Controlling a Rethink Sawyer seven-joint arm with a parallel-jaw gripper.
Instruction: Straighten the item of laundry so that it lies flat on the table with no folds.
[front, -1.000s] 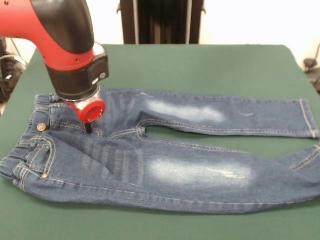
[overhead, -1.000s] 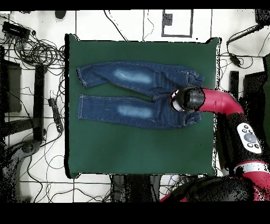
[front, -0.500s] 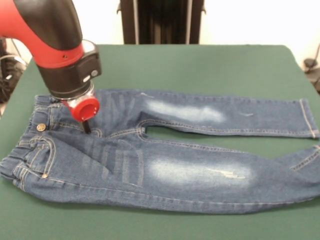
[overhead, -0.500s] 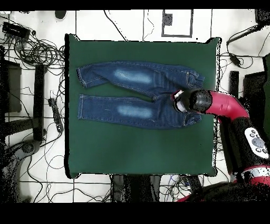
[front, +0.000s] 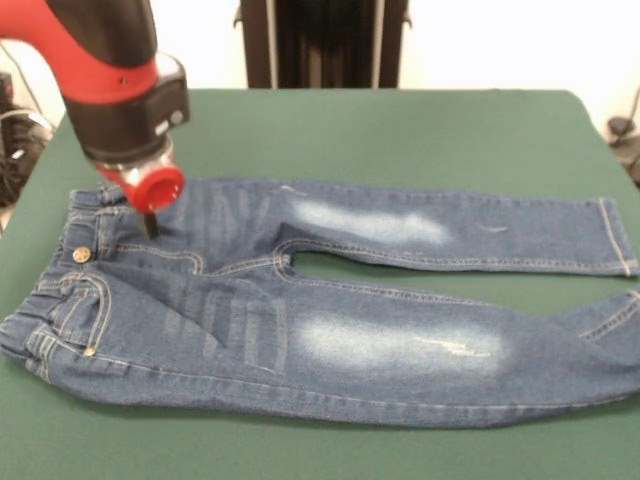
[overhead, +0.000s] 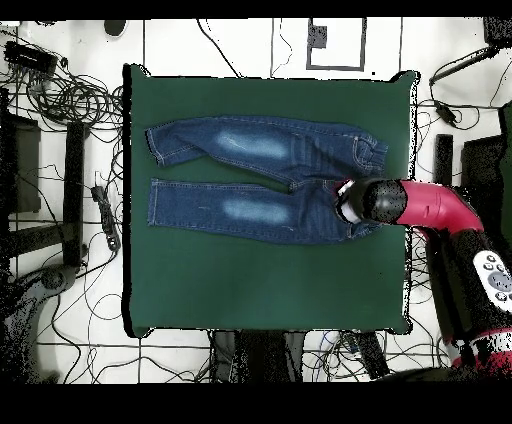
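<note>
I have the small blue denim jeans (front: 300, 300) spread across the dark green cloth table (front: 400, 130), waist puckered. Gripper (front: 150, 222) sits at the jeans' upper front; jaw state I cannot tell. Denim looks soft, light, draggable. I'd pinch the waistband edge.

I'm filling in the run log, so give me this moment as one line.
stage: straightening | jeans: spread on green table, waistband end rumpled | gripper: at jeans' upper front beside the fly, jaw state unclear

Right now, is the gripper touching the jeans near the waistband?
Cannot tell. In the front view the gripper ends over the jeans beside the waistband, but neither contact nor gap shows plainly. In the overhead view the arm covers that spot.
</note>
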